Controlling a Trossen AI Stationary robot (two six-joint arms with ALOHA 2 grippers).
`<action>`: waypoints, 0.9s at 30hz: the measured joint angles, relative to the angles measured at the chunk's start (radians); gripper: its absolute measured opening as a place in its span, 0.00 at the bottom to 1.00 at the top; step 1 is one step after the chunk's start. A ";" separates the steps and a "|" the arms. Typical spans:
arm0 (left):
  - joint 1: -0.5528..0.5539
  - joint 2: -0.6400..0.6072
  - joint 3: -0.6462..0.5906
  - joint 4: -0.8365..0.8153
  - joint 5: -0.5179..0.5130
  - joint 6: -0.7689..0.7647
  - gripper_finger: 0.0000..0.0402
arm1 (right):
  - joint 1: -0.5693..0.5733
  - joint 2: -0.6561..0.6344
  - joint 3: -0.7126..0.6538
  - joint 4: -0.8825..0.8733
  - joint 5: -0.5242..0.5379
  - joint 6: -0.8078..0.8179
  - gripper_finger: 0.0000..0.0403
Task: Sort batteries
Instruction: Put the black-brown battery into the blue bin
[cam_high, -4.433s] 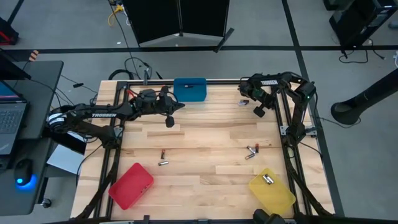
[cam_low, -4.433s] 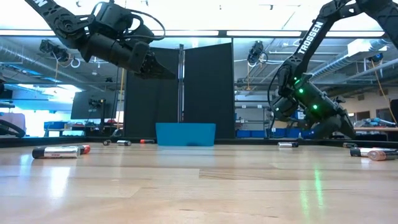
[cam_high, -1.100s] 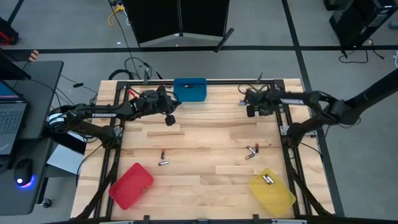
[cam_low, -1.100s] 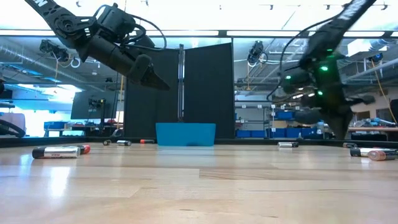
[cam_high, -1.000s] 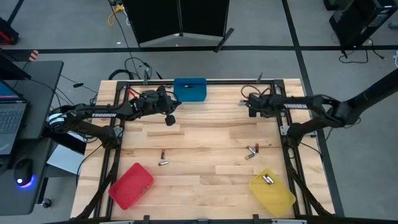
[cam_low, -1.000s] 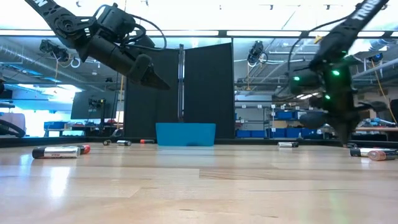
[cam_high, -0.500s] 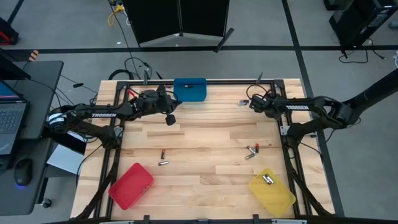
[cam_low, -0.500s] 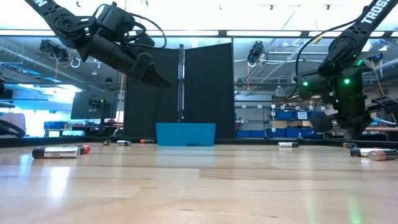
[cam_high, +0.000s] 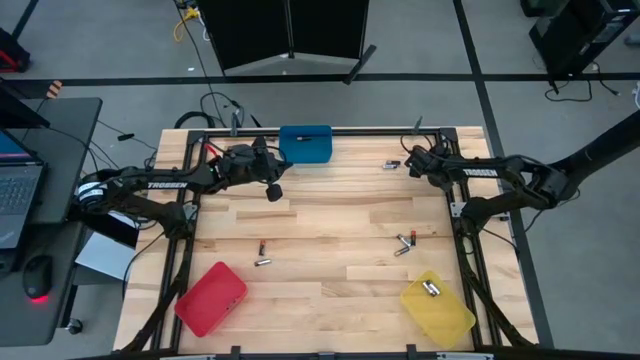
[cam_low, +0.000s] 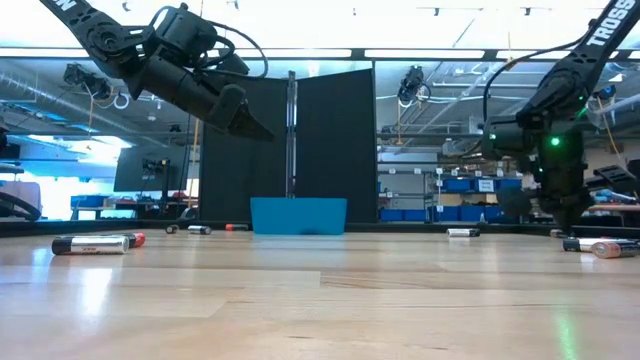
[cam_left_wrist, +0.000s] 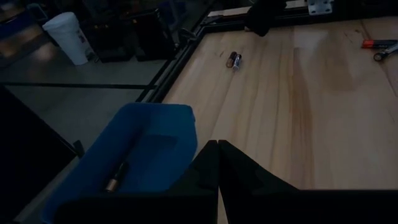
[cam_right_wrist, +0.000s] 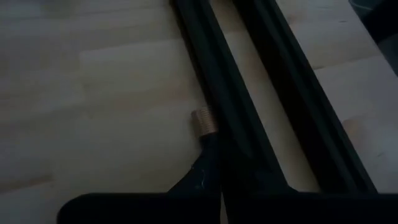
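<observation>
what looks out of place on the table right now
One small battery with a copper end lies right against the black rail at the table's far right edge, just ahead of the shut right gripper. It looks awkward to grasp there. The other loose batteries lie out on the open wood.

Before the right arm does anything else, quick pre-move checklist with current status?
1. Right pincer shut: ok, fingers together, down at the table's far right edge against the black frame rail.
2. Right pincer holding a battery: no. A copper-ended battery sits at its fingertips beside the rail, but no grip shows.
3. Left pincer clear of the work: ok, shut, empty, raised near the blue bin.
4. Blue bin loaded: ok, one battery inside.
5. Yellow bin loaded: ok, a battery lies in it.
6. Red bin: not ok, nothing visible in it; loose batteries lie nearby on the table.
</observation>
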 joint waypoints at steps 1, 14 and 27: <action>0.000 0.000 0.000 0.000 0.000 0.000 0.03 | 0.000 0.000 -0.003 0.001 0.000 -0.003 0.02; 0.000 0.000 0.000 -0.001 -0.005 0.001 0.03 | 0.116 0.001 0.064 -0.008 -0.139 -0.074 0.02; 0.000 0.000 0.000 -0.013 -0.006 0.001 0.03 | 0.147 0.002 0.161 -0.071 -0.286 -0.108 0.15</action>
